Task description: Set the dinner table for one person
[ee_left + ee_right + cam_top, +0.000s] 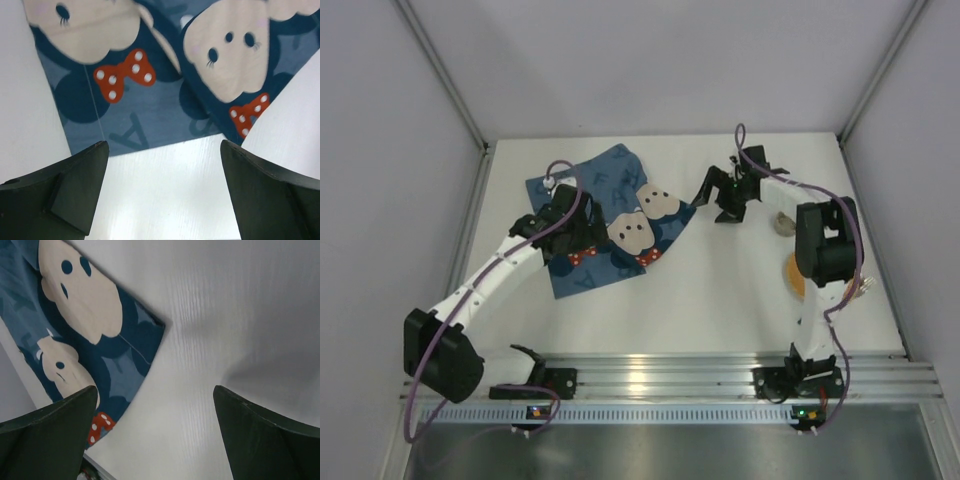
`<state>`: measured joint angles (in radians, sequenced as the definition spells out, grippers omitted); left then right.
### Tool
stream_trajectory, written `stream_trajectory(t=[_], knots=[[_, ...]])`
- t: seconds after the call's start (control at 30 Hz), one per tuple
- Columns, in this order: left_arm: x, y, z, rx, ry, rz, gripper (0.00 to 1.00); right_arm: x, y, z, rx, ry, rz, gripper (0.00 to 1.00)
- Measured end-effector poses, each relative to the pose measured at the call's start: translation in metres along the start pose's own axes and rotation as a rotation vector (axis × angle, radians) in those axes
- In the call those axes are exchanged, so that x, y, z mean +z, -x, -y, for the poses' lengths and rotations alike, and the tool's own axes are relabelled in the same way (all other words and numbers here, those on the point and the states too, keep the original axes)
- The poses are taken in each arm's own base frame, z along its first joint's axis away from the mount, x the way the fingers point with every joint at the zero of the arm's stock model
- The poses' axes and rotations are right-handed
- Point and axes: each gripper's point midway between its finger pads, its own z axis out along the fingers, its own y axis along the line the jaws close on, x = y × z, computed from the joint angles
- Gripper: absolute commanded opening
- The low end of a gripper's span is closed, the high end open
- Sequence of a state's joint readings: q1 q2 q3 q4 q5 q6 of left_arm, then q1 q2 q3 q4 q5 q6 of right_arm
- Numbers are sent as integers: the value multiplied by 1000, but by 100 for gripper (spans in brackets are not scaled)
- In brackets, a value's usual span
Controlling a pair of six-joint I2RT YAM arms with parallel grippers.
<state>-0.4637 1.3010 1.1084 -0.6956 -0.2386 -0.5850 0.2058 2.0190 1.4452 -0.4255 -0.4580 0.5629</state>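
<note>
The dinner table (pixel 720 300) is a white top with a ribbed rail along its near edge. A blue placemat (pixel 610 200) printed with cream cartoon faces and red bows lies askew at the back left. My left gripper (pixel 582 235) hovers over the placemat's near part. In the left wrist view it (pixel 164 146) is open with only bare table (pixel 165 200) between its fingers, and the placemat's edge (pixel 150 110) lies just ahead. My right gripper (pixel 715 195) stands open by the placemat's right corner. The right wrist view shows it (pixel 155 389) empty over white table (pixel 225 315), with the placemat (pixel 110 340) to its left.
An orange round dish (pixel 794 273) sits at the right, partly hidden behind the right arm. A small beige item (pixel 783 222) lies beyond it, and a small pale item (pixel 861 288) near the right edge. Grey walls enclose the table on three sides.
</note>
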Motion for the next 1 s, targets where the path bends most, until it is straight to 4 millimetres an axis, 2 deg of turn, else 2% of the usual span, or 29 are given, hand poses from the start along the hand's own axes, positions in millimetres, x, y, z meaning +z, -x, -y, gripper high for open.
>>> stream_trajectory(t=[0.1,0.17,0.33,0.47,0.57,0.6,0.7,0.77,0.9,0.93,1.0], knots=[[-4,-28,-19,-39,39,-50,98,17,17,-4,21,14,14,100],[-10,-38,-26,-65,49,-63,98,29,30,-8,41,27,25,99],[-27,-45,-34,-124,38,-44,98,48,48,-28,72,75,48,95],[-30,-48,-39,-145,53,-43,98,62,42,-49,58,97,44,88],[-24,-50,-44,-173,81,-58,98,71,26,-62,38,91,21,72],[-20,-51,-46,-183,96,-68,98,73,21,-65,36,89,14,64],[-2,-60,-61,-227,170,-130,98,81,7,-69,25,83,-17,47],[15,-69,-79,-279,222,-191,98,83,1,-68,25,75,-33,38],[37,-90,-118,-409,306,-285,98,82,-4,-66,19,65,-56,4],[40,-93,-122,-427,314,-299,98,83,-5,-66,14,66,-61,0],[49,-95,-123,-443,307,-321,98,82,-8,-66,17,63,-73,0]])
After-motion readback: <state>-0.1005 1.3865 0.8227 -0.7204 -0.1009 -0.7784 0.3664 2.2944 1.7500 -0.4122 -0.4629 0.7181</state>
